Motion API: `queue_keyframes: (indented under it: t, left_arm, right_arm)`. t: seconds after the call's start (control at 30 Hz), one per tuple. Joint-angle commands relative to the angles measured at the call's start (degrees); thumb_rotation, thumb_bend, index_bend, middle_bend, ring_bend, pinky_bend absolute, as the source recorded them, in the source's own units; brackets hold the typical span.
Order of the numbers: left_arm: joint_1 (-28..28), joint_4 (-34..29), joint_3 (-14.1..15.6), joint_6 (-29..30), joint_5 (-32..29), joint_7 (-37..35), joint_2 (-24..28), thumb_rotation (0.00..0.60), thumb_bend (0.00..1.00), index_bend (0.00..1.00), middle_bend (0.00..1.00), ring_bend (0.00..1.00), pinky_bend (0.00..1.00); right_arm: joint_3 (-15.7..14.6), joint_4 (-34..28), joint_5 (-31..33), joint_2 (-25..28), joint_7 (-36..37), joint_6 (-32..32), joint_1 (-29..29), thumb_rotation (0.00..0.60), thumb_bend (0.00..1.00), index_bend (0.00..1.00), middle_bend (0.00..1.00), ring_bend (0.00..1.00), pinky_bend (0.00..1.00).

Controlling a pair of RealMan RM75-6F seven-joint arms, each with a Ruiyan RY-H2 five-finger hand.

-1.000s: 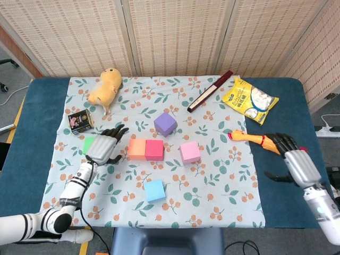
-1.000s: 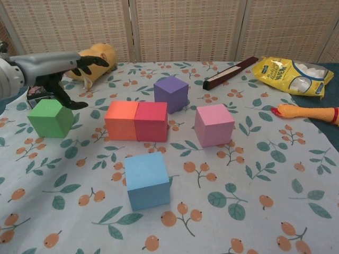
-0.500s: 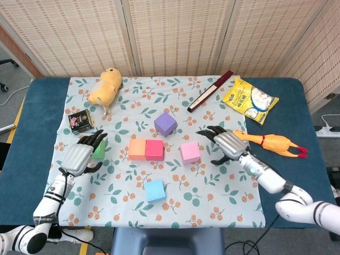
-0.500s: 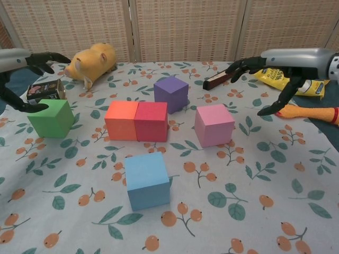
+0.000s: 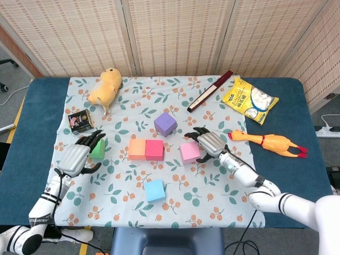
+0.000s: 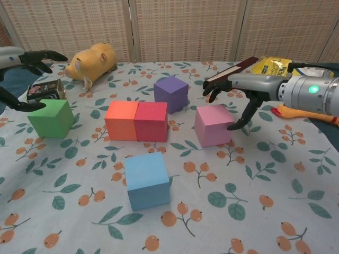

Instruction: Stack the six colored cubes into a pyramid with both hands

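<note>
Orange cube (image 5: 137,149) and red cube (image 5: 154,150) stand side by side, touching, mid-cloth. The purple cube (image 5: 165,124) sits behind them and the blue cube (image 5: 154,189) in front. My right hand (image 5: 210,143) hovers open at the right side of the pink cube (image 5: 189,152); in the chest view its fingers (image 6: 214,84) spread over the pink cube (image 6: 214,125), and contact is unclear. My left hand (image 5: 74,158) is open just left of the green cube (image 5: 98,150), fingers spread around the green cube (image 6: 51,117) without gripping.
A yellow plush toy (image 5: 105,86) and a small printed box (image 5: 80,120) lie at the back left. A dark long box (image 5: 210,91), a yellow snack bag (image 5: 249,100) and a rubber chicken (image 5: 268,141) lie at the right.
My right hand has swept in from the far right to the pink cube. My left hand drew back leftward off the green cube and now stays nearly still. No cube has moved.
</note>
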Motion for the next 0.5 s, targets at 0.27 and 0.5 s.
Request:
queue_keyframes:
  t: [0.27,0.5]
  left_arm:
    - [0.7,0.9,-0.8,-0.7,1.3,-2.2,-0.1,0.6,0.34,0.0,0.0,0.14,0.16]
    - [1.1,1.1,-1.2,-0.8,2.5,-3.8,0.0,0.6,0.34,0.0,0.0,0.13,0.16]
  right_arm:
    - [-0.3,4.5,1.8,-4.0,0.9,1.0,0.3,0.6,0.0,0.24,0.26,0.07,0.13]
    - [0.9,7.5,3.9,-7.5,2.3,2.2,0.4,0.6,0.05,0.42,0.41,0.19,0.19]
